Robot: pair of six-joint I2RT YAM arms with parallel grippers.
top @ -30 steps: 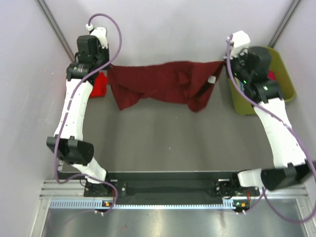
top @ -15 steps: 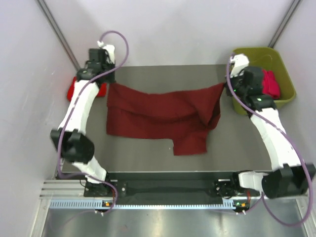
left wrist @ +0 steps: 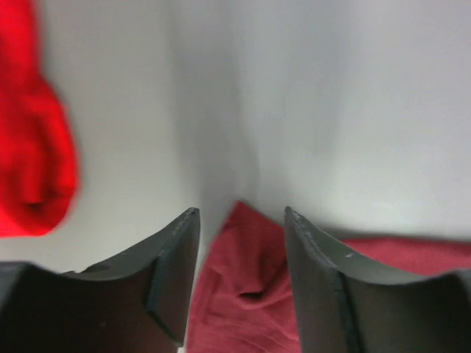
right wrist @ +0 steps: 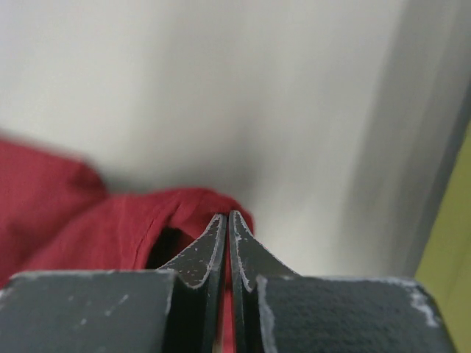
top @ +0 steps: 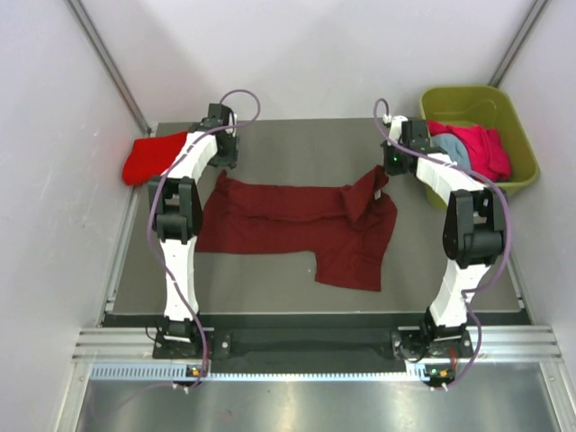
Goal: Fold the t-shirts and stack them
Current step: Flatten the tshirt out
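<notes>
You are at the laying-out step: the shirt has to lie flat before any fold, and by the look of it no proper fold is made yet.

Well out to the left of your left hand [left wrist: 241, 215], a bright red cloth t-shirt [top: 148, 160] lies bunched at the edge of the grey desk [top: 261, 292]. The left hand itself stands spread, its two fingers parted and gripping nothing. Just below and between them sits the far left corner of the dark maroon cloth t-shirt [top: 288, 220], resting on the desk.

From that hand the maroon shirt runs rightward across the desk. It is rumpled, and a flap reaches toward you on the near side of your right hand [right wrist: 227, 215]. That hand is pressed together and pinches the shirt's far right corner. It seems to hold the corner a little off the desk, as far as the blurred wrist view lets me judge.

To the right of that hand stands the olive-green plastic tub [top: 468, 97] with a pink t-shirt [top: 481, 148] heaped inside.

Next, I judge, you need to lower the right corner and let it go so both far corners lie level. Then smooth the bunched cloth beside the right hand, because a crooked spread would carry into every fold.
</notes>
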